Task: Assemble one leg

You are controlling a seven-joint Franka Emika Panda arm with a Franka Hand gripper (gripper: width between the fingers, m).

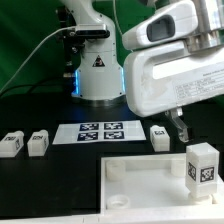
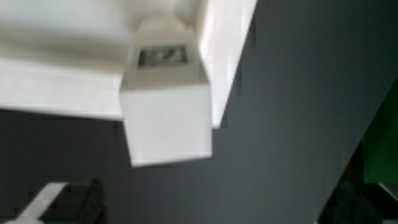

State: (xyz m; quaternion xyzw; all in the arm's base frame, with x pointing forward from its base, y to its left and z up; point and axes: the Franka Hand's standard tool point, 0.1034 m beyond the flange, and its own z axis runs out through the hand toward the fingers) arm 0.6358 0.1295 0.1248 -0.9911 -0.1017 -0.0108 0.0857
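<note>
Two loose legs [image 1: 12, 143] [image 1: 38, 142] lie near the left edge of the surface [image 1: 40, 190], and a third leg [image 1: 160, 135] lies past the marker board [image 1: 103, 132]. Toward the front right corner, the leg [image 1: 203, 166] stands upright on the tray [image 1: 140, 180], at its right corner. It looks placed, perhaps not yet tightened. The gripper [image 1: 182, 130] hangs just above and beside it, but I cannot tell whether its fingers are apart or together.

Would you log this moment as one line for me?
leg: upright at tray corner | gripper: close by, state unclear
</note>
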